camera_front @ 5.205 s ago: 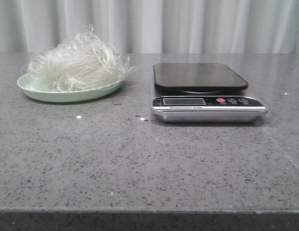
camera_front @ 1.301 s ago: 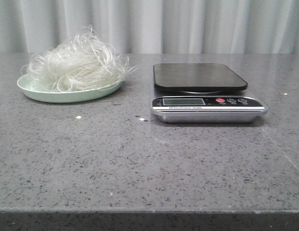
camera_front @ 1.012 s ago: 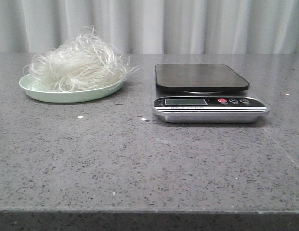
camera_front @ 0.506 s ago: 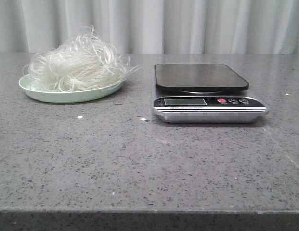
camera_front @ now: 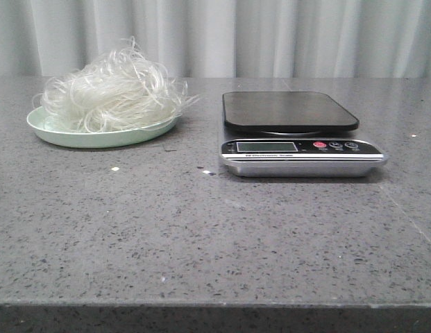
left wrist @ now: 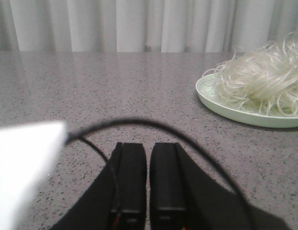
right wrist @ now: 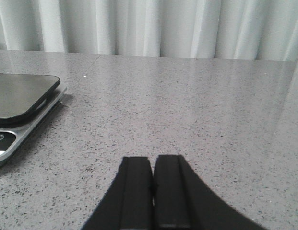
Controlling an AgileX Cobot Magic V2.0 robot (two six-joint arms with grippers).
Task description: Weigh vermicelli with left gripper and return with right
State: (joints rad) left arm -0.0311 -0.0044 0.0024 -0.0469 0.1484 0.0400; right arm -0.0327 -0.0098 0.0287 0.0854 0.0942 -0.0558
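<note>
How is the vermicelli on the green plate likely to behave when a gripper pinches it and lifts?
The vermicelli is a loose, airy tangle, so it is probably light for its bulk. Its looping strands stick out past the plate, so some may snag or trail. Being tangled, the pile will likely lift mostly as one clump, though thin strands could slip free.

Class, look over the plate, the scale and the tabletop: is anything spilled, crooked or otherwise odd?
Little stands out. Loose strands of the vermicelli stick out past the plate rim toward the scale, and small pale specks lie on the table.
</note>
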